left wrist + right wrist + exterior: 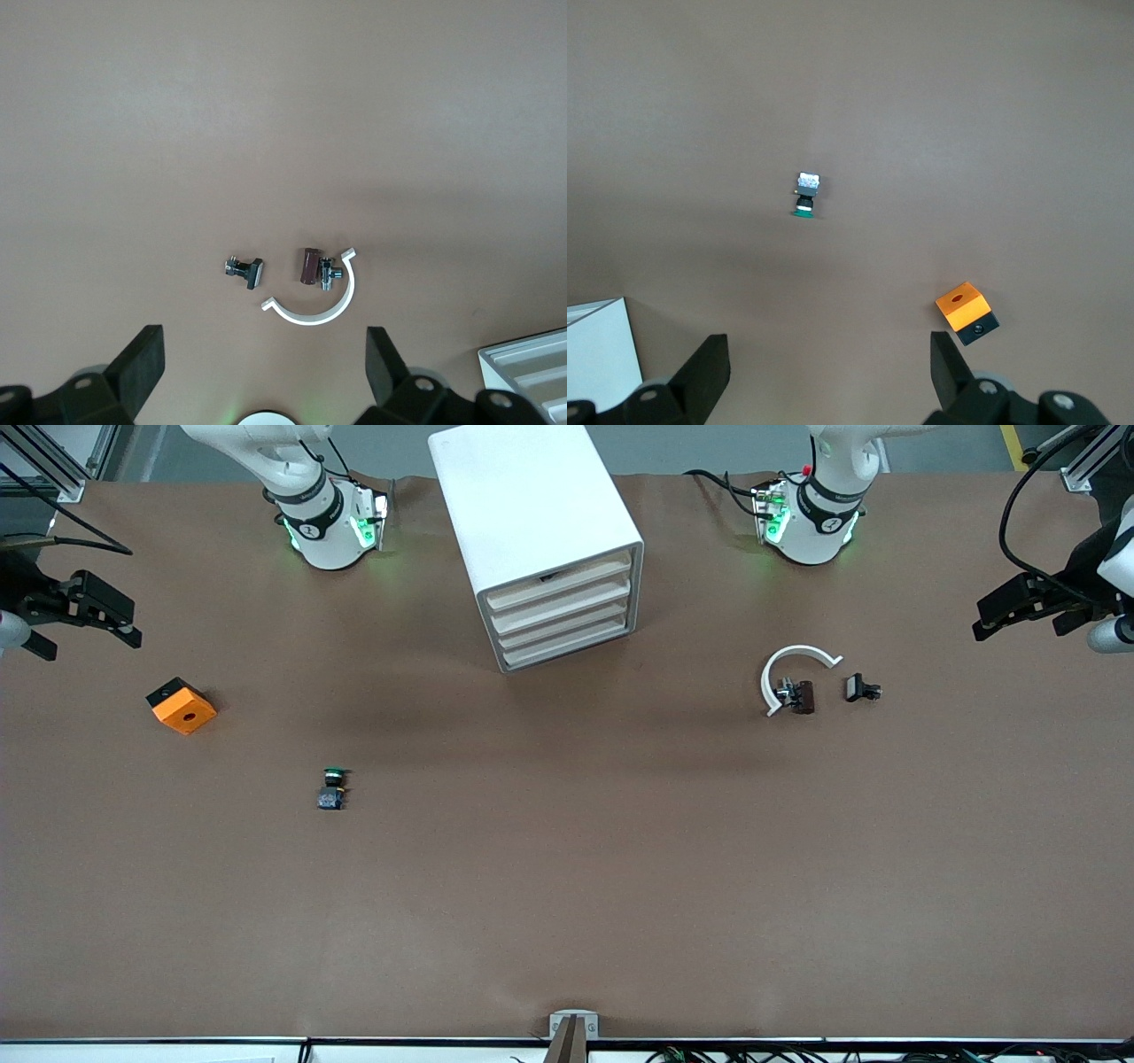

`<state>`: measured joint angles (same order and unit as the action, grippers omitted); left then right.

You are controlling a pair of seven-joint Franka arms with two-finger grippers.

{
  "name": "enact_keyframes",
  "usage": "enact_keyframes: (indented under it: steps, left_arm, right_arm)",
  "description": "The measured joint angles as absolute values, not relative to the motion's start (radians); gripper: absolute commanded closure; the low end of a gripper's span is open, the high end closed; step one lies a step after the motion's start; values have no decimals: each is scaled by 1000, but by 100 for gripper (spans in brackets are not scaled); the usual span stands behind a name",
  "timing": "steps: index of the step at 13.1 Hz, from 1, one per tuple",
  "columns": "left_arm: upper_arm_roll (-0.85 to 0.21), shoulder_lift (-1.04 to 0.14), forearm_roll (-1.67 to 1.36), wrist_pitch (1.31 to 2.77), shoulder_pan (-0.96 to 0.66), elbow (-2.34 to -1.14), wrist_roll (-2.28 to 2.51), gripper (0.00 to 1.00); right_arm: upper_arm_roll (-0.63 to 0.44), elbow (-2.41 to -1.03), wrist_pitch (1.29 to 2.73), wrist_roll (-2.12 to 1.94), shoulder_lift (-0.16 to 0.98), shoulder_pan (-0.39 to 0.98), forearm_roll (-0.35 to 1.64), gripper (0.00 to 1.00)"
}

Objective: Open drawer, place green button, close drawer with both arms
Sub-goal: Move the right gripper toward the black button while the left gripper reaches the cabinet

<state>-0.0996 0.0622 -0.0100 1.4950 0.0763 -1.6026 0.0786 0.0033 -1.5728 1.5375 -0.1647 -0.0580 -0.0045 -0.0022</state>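
Observation:
The white cabinet (pixel 532 505) stands at the table's middle, near the robots' bases. Its lowest drawer (pixel 567 648) is shut, like the three above it. The button (pixel 332 788), with a green cap and dark base, lies on the table nearer the front camera, toward the right arm's end; it also shows in the right wrist view (pixel 804 197). My right gripper (pixel 131 624) hangs open and empty at its end of the table, its fingers (pixel 709 367) spread wide. My left gripper (pixel 982 622) hangs open and empty at the other end, its fingers (pixel 146 363) wide apart.
An orange cube (pixel 181 705) with a black hole lies near the right gripper, also in the right wrist view (pixel 967 312). A brown clip part (pixel 795 695) with a white arc (pixel 797 657) and a black clip part (pixel 861 688) lie toward the left arm's end.

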Motion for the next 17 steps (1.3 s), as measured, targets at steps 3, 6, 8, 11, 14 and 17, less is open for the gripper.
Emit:
enact_keyframes:
  steps: [3,6,8,11,14,17]
  left_arm:
    - [-100,62,-10,1495,76,-1600,79,0]
    - [-100,43,-10,1494,76,-1600,79,0]
    - [-100,17,-10,1495,76,-1597,79,0]
    - [-99,-54,-10,1495,77,-1574,79,0]
    - [-107,-126,-10,1496,65,-1567,119,0]
    - [-110,-195,-10,1514,37,-1564,139,0]
  right_arm:
    - [3,-1573,1538,-165,-58,-5,-2,0]
    - [3,-1573,1538,-165,-58,-5,-2,0]
    - [4,-1573,1538,-165,-58,-4,-2,0]
    - [8,-1573,1539,-165,-48,24,-2,0]
    - [10,-1573,1542,-165,-33,72,-3,0]
    - [10,-1573,1528,-165,-30,92,-3,0]
